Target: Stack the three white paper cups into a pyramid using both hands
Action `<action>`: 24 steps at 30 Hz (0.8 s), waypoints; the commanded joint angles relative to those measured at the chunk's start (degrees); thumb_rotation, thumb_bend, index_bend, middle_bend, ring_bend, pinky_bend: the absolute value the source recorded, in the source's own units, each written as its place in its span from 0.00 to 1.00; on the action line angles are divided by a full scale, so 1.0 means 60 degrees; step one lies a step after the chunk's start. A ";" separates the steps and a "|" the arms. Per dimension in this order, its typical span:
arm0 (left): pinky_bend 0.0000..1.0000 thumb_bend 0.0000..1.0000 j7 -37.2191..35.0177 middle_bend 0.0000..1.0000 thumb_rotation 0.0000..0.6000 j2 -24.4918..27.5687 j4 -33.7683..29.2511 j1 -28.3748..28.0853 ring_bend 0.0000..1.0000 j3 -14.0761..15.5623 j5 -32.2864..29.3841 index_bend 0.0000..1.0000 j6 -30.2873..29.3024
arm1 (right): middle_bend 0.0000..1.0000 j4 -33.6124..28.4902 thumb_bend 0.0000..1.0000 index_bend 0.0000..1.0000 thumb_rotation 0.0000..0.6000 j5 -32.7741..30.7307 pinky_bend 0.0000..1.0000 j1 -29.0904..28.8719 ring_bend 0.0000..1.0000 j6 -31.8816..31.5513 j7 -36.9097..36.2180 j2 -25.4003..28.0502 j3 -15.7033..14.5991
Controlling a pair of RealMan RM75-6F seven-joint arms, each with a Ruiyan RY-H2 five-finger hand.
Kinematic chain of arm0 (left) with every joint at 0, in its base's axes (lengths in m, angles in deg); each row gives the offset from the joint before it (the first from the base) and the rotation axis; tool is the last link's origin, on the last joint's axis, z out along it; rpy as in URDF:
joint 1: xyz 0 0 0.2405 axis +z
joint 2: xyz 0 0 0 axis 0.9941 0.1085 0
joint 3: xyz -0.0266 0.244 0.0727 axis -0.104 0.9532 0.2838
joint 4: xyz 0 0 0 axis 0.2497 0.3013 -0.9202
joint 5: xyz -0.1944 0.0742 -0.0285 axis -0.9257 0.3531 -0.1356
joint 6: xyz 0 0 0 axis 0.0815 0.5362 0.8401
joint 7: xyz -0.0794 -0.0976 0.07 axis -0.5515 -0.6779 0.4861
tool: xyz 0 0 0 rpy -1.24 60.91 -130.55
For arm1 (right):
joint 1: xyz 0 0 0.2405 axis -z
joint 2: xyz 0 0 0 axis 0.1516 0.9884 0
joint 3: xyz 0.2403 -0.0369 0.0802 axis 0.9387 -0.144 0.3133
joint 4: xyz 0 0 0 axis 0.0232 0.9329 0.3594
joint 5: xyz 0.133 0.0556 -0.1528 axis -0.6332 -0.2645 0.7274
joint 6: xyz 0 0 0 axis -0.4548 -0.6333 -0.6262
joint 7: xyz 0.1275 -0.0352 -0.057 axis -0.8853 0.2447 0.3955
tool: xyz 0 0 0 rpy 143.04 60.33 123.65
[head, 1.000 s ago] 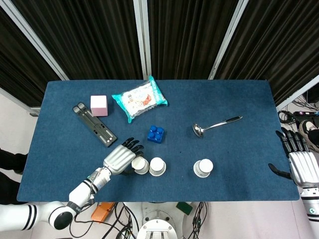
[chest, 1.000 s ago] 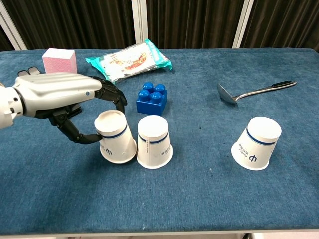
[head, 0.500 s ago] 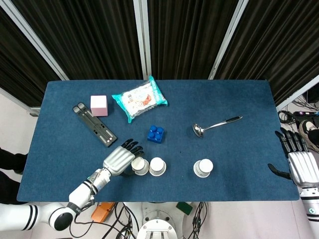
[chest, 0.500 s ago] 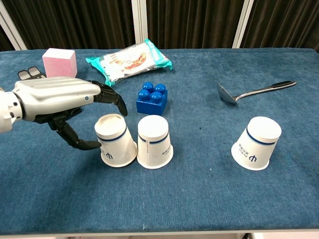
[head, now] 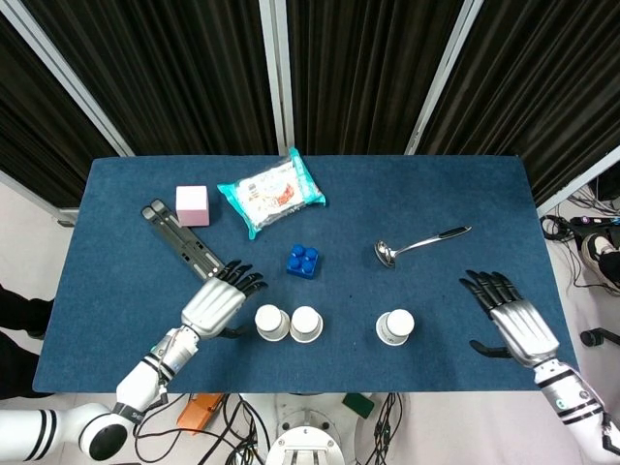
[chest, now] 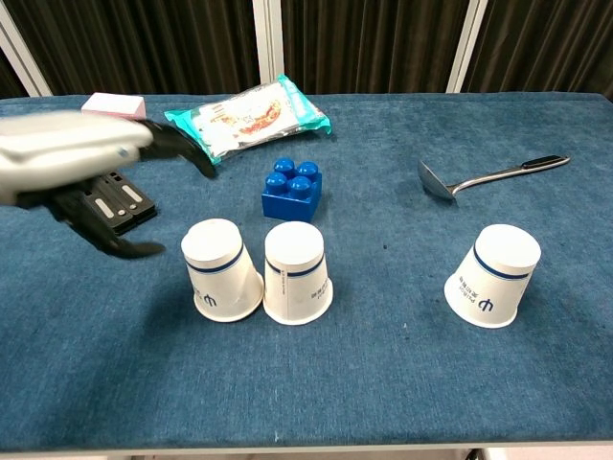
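Left robot hand (head: 215, 304) hangs just left of the two base cups, fingers spread, holding nothing. Left cup (chest: 221, 268) and middle cup (chest: 296, 272) stand upside down, side by side and abt touching, near the desk (head: 436, 194) front edge: likely the pyramid's bottom row. Third cup (chest: 495, 274) sits inverted, well apart to the right, prob. the top piece. Right robot hand (head: 511, 321) hovers right of it, open w/ fingers apart, seemingly placed to take that cup. Behind: blue brick (chest: 292, 189), ladle (head: 418, 242), snack bag (head: 270, 191), pink block (head: 192, 204), black tool (head: 182, 242).
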 commanded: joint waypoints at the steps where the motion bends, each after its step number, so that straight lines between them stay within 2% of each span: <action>1: 0.02 0.25 -0.0412 0.14 0.97 0.0330 0.0094 0.0670 0.07 0.0205 0.0540 0.19 -0.0943 | 0.00 -0.0329 0.32 0.01 1.00 0.0268 0.00 -0.0738 0.00 0.0980 0.0477 -0.0194 -0.0100; 10: 0.02 0.25 -0.1374 0.14 0.99 0.0778 0.0285 0.1396 0.07 0.0380 0.0923 0.19 -0.1604 | 0.00 -0.0623 0.47 0.09 1.00 -0.0482 0.00 -0.1793 0.00 0.2701 0.1649 -0.0630 0.0170; 17: 0.02 0.26 -0.1708 0.14 0.99 0.0939 0.0382 0.1673 0.07 0.0360 0.1002 0.19 -0.1730 | 0.00 -0.0580 0.52 0.14 1.00 -0.0994 0.00 -0.2289 0.00 0.3394 0.1977 -0.0931 0.0261; 24: 0.02 0.26 -0.1952 0.14 0.98 0.1075 0.0463 0.1900 0.06 0.0320 0.1039 0.19 -0.1788 | 0.01 -0.0365 0.54 0.26 1.00 -0.1203 0.00 -0.2636 0.00 0.3776 0.1950 -0.1273 0.0184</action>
